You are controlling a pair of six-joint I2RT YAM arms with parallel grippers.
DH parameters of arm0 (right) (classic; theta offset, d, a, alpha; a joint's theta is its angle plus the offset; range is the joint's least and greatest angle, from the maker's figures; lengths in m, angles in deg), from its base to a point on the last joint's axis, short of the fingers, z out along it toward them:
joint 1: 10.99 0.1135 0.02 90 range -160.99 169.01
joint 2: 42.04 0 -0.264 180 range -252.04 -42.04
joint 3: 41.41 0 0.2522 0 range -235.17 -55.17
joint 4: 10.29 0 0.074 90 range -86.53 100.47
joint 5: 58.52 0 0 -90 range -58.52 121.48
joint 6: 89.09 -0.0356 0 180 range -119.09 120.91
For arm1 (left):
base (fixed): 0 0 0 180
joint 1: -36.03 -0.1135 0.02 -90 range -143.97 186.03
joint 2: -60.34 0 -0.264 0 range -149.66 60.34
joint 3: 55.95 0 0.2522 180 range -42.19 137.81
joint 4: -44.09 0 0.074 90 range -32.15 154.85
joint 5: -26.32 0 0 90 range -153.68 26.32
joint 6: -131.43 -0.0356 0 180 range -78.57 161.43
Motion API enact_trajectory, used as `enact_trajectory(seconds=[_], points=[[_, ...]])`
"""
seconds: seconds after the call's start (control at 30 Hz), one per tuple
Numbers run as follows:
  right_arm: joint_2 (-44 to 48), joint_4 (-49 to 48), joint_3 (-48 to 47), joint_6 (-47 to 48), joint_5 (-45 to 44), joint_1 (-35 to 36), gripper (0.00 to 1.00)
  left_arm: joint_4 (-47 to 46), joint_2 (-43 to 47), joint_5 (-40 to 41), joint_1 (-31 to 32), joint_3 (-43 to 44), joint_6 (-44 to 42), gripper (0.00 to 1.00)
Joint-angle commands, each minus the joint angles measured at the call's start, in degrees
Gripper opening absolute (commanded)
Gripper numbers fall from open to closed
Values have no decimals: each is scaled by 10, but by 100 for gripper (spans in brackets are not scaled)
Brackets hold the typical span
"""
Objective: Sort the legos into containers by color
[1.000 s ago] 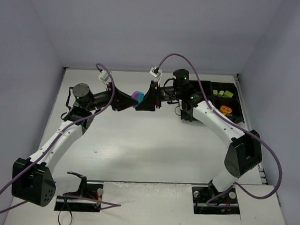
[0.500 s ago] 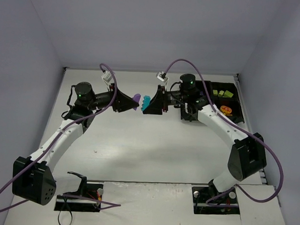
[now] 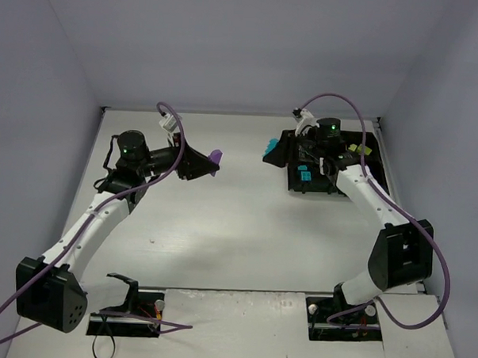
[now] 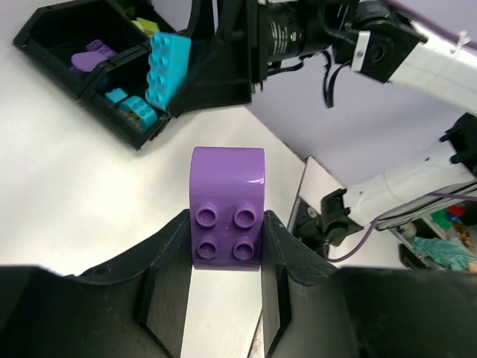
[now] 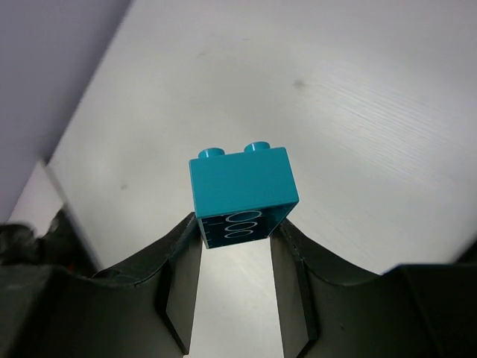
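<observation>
Left hand: the left hand point(image 4: 226, 227) pinches a purple brick point(image 4: 227, 212) by its two sides, studs turned toward the wrist camera. The brick is carried in the air over the counter point(image 3: 244, 235), well apart from the tray point(image 4: 48, 26).

Right hand: the right hand point(image 5: 237, 231) pinches a cyan brick point(image 5: 242, 186) between its fingers. In the top view the brick hangs just beside the tray's left edge, not yet over a compartment.

Already sorted: the left wrist view shows a purple piece point(image 4: 91, 56) in one compartment, cyan pieces point(image 4: 123, 101) in the near one and green pieces point(image 4: 145, 26) farther back.

Left to do: no loose brick shows on the counter, so the two carried bricks look like the last. Each has yet to be dropped with its own colour, so the task seems close to finished.

Hidden: in the top view the right arm point(image 3: 365, 200) covers much of the tray, and no orange piece can be made out in any view.

Hard to tell: the number of bricks in each compartment, and whether a greenish piece lies among the cyan ones or is only a shaded face.
</observation>
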Motion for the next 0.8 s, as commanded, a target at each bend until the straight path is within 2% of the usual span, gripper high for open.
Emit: enact_trajectory(seconds=[0.0, 0.07, 0.23, 0.33, 0.57, 0.73, 0.77], points=[[22, 59, -27, -14, -215, -11, 0, 40, 38, 22, -2, 21, -66, 10], [19, 68, -23, -49, -297, -21, 0, 76, 48, 42, -2, 20, -92, 10], [-6, 100, -31, -87, -387, -38, 4, 122, 62, 62, -1, 18, -124, 10], [-36, 104, -37, -103, -393, -56, 11, 132, 69, 70, -1, 13, -132, 11], [-100, 119, -67, -124, -410, -78, 36, 174, 80, 87, -1, 11, -166, 11], [-108, 134, -71, -132, -428, -81, 40, 189, 86, 95, -1, 12, -183, 11], [-108, 136, -70, -132, -430, -81, 45, 190, 87, 97, -1, 13, -188, 11]])
